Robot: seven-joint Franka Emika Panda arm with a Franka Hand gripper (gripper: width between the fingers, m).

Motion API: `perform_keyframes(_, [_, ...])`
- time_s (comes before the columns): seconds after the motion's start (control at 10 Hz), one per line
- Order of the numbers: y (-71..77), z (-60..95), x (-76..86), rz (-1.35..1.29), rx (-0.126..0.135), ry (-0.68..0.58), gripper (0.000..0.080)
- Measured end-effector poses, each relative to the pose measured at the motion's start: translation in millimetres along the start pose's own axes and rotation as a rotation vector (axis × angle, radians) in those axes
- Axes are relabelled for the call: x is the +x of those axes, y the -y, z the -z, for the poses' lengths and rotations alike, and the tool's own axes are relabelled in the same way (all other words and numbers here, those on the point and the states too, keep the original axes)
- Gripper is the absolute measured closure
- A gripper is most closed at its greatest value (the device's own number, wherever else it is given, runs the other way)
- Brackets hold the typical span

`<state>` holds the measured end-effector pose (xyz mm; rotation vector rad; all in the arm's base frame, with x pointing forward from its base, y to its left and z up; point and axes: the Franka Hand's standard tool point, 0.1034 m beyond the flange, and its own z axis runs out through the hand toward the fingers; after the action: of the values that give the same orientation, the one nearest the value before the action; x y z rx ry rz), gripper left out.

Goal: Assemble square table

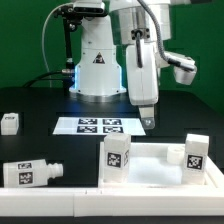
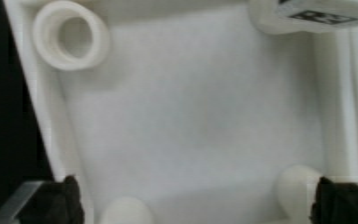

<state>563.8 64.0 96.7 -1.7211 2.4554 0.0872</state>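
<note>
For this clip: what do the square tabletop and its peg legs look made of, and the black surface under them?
Tabletop: likely white plastic, matte to satin; even colour, moulded raised rim and round socket. Peg legs: seemingly the same white plastic, carrying black-and-white tags, probably printed stickers. Work surface: black and matte, no reflections; material unclear, perhaps cloth or a mat.

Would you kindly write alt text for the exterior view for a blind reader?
A white robot arm holds its gripper over a black table, near the white square tabletop. A tagged leg and a second leg stand upright at its ends; a third leg lies on its side at the exterior view's left.
</note>
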Motion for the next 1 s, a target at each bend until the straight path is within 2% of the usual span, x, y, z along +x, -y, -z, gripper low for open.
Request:
perform_keyframes(0.3, [-1.3,-1.5,-1.0,0.021,0.000,-0.002,0.0151])
perform_keyframes(0.4, [-3.2,-5.4,4.5,0.041,0.034,-0.015,0.0151])
perform_keyframes(0.5, [-21.3,-18.0,15.1,0.074,0.035,-0.043,0.0151])
perform_keyframes(0.6, [-35.5,-28.4,20.5,0.099,0.004,-0.061,0.0151])
perform_keyframes(0.8, [-48.0,-51.2,27.5,0.125,-0.013,-0.100,0.0151])
perform_keyframes(1.0, [-65.0,-75.9,28.0,0.145,-0.041,-0.137,0.0151])
